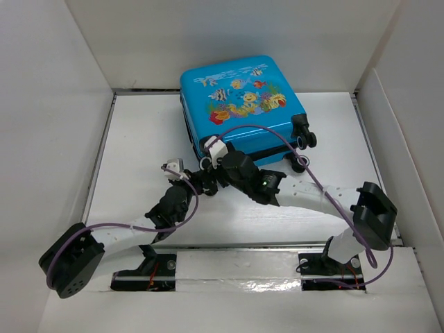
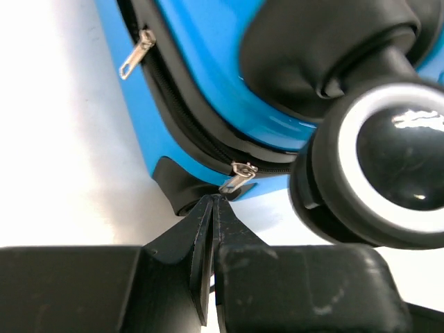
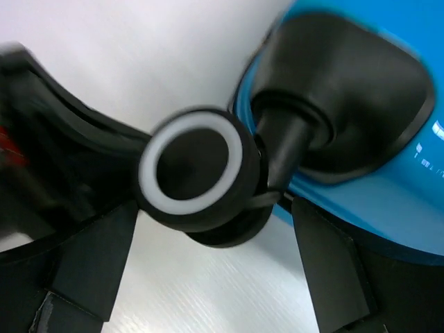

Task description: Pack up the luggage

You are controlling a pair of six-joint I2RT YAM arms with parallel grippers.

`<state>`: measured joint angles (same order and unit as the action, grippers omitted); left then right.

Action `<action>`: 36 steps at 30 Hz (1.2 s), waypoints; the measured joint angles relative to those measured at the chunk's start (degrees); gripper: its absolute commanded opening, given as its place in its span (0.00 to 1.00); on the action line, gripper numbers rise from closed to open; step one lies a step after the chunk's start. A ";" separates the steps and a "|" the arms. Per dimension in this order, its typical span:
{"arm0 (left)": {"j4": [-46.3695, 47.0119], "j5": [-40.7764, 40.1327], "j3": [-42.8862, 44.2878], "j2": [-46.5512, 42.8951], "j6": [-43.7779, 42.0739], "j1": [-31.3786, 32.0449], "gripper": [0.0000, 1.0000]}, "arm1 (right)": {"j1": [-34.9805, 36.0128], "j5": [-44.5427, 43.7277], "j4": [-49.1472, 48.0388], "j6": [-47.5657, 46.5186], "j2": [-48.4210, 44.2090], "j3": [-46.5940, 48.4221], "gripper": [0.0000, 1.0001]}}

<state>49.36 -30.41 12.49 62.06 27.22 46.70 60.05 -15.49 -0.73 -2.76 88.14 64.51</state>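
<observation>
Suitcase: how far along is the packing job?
Done: the luggage looks closed. In hand: the left gripper is shut at a zipper pull; the right gripper, open, straddles a wheel. Left: zipping it shut; how much remains is unclear.

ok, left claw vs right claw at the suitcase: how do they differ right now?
The left claw is shut; the right claw is open. The left claw's tips meet at a small silver zipper pull on the bright-blue hard-shell suitcase; the right claw straddles a black caster wheel with a white ring. Whether the left actually pinches the pull is unclear. Shared: both black, both at the suitcase's near side.
</observation>
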 measured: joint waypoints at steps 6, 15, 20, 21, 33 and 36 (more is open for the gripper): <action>-1.44 2.08 -1.79 -3.06 3.76 -0.70 0.00 | 0.00 -8.00 2.51 1.03 3.74 1.73 0.94; -2.03 5.44 -3.28 -3.04 5.90 -0.70 0.00 | -0.02 -7.63 -0.15 1.97 4.46 2.56 1.00; -1.75 6.25 -3.58 -2.62 6.56 -0.70 0.00 | -0.81 -4.00 -3.19 3.45 4.46 2.56 0.51; -1.62 6.36 -3.58 -2.51 6.62 -0.70 0.00 | -1.03 -4.00 -3.54 3.61 4.46 2.56 0.41; 1.27 8.76 -2.89 0.24 5.88 -0.70 0.09 | -0.76 -14.23 2.95 2.01 3.34 5.97 0.66; 2.12 9.66 -1.81 2.03 5.66 -0.70 0.10 | -0.74 -13.07 3.80 1.05 3.34 5.77 0.78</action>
<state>51.48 -20.75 10.68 64.10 32.88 46.00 59.31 -28.56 3.07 -1.72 91.48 70.28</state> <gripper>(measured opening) 0.092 0.747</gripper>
